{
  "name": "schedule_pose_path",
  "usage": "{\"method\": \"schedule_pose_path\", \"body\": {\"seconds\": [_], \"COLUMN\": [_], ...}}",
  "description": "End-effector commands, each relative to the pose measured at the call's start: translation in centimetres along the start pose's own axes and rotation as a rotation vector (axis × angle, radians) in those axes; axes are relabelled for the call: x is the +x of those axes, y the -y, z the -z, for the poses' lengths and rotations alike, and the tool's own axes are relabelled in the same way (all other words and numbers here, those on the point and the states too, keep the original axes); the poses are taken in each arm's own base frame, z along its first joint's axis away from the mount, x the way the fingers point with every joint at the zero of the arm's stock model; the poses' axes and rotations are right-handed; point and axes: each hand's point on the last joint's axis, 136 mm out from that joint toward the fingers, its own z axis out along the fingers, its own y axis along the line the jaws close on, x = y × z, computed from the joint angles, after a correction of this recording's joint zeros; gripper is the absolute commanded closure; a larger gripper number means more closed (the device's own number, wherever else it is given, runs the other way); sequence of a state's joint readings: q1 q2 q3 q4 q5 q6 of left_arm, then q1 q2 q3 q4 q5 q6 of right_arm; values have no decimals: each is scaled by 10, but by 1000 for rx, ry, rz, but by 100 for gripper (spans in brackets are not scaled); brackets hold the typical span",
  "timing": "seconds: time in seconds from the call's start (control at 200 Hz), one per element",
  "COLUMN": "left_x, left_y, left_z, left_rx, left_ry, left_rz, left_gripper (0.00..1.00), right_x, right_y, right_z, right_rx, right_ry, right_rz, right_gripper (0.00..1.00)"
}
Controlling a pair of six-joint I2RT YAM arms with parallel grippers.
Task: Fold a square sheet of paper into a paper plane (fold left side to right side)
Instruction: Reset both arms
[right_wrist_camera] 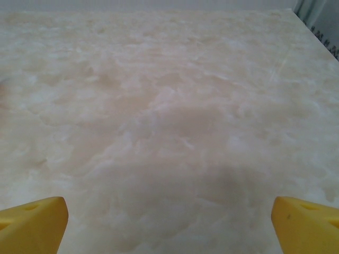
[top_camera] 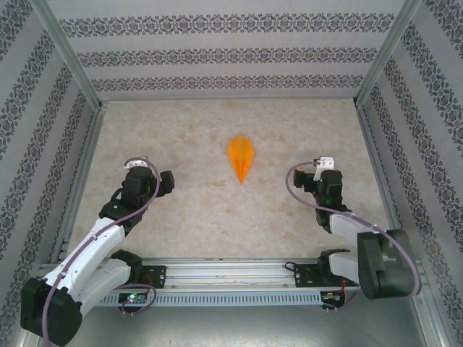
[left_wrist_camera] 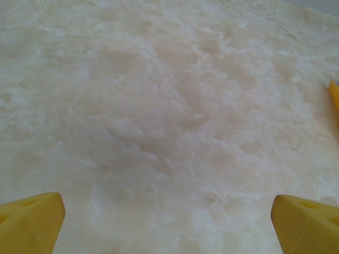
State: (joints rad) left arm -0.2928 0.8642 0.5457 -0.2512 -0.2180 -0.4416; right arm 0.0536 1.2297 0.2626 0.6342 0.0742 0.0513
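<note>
The square sheet of paper lies folded as a bright orange paper plane (top_camera: 241, 157), a narrow dart with a centre ridge, flat on the table's middle with its tip toward the arms. A sliver of the paper plane (left_wrist_camera: 335, 98) shows at the right edge of the left wrist view. My left gripper (top_camera: 142, 168) hovers well to the plane's left, open, its yellow fingertips (left_wrist_camera: 32, 222) wide apart with bare table between them. Off to the plane's right, my right gripper (top_camera: 323, 166) is also open, and its yellow fingertips (right_wrist_camera: 304, 222) hold nothing.
The table (top_camera: 217, 217) is pale marbled beige, boxed in by patterned walls (top_camera: 217, 50) at the back and both sides, with metal posts at the corners. The arm bases sit on a rail (top_camera: 231, 275) along the near edge.
</note>
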Motion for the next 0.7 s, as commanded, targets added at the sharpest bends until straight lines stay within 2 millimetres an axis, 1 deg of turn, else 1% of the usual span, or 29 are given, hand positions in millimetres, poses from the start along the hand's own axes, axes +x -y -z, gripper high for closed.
{"method": "schedule_pose_path", "body": {"seconds": [0.0, 0.105, 0.23, 0.395, 0.44, 0.505, 0.545, 0.555, 0.565, 0.694], "left_x": [-15, -15, -17, -17, -18, -20, -23, -23, -24, -31], "left_y": [-7, -11, -14, -21, -23, -30, -36, -38, -40, -66], "left_z": [2, 2, 4, 3, 1, -1, -3, -3, -3, -11], "left_rx": [-31, -39, -40, -52, -56, -71, -94, -102, -109, -187], "left_ry": [40, 41, 47, 48, 49, 53, 52, 52, 53, 49], "left_rz": [-13, -11, -11, -15, -13, -10, -11, -11, -10, 9], "left_gripper": [0, 0, 0, 0, 0, 0, 0, 0, 0, 0], "right_x": [-43, -43, -39, -26, -28, -28, -20, -30, -32, -33], "right_y": [-7, -9, -10, -10, -9, -4, 3, 5, 8, 9], "right_z": [-7, -16, -21, -33, -35, -38, -39, -42, -43, -44], "right_rx": [-49, -62, -73, -82, -76, -56, -20, -13, -2, -1], "right_ry": [159, 165, 162, 144, 158, 137, 101, 119, 121, 127], "right_rz": [34, 41, 40, 38, 27, 15, -9, -18, -23, -33], "right_gripper": [2, 2, 2, 2, 2, 2, 2, 2, 2, 2]}}
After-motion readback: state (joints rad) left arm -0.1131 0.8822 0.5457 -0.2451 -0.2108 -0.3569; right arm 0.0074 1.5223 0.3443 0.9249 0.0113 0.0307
